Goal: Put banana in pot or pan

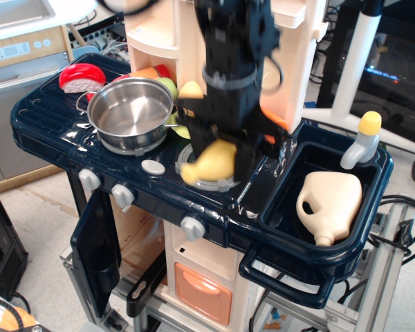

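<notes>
So at this point we had the banana (211,161) pinched in our gripper (221,149), jaws closed down on its upper end, and it was lifted clear of the stovetop (55,117), hanging over the round burner. Its long axis ran slanted, the free tip pointing down and toward the left of the view. The thing that mattered: the pot (129,114) sat up and to the left of the banana in the picture, near but not under it, mouth open and nothing inside that we could see. The corn cob (189,90) peeked out just behind our arm, beside the pot's rim, so we figured the carry needed to cross leftward without clipping it.
</notes>
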`<state>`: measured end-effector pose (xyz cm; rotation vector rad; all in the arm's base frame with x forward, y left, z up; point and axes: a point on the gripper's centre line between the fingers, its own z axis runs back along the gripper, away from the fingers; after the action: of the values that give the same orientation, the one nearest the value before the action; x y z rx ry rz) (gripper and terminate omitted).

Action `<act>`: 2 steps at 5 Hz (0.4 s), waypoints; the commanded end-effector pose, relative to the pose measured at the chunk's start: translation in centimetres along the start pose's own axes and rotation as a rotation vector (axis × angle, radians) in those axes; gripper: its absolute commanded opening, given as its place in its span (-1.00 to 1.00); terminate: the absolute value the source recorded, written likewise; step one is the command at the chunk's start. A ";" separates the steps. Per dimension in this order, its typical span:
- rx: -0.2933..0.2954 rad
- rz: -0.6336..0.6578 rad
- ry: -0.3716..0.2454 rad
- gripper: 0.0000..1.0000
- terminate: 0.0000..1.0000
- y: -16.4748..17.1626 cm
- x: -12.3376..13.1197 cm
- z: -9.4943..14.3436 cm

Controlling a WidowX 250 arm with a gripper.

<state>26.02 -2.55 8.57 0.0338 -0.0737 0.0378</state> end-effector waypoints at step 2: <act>0.081 -0.209 -0.136 -1.00 -1.00 12.5 3.4 0.6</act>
<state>28.37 10.18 8.12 0.0999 -0.1692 -0.1728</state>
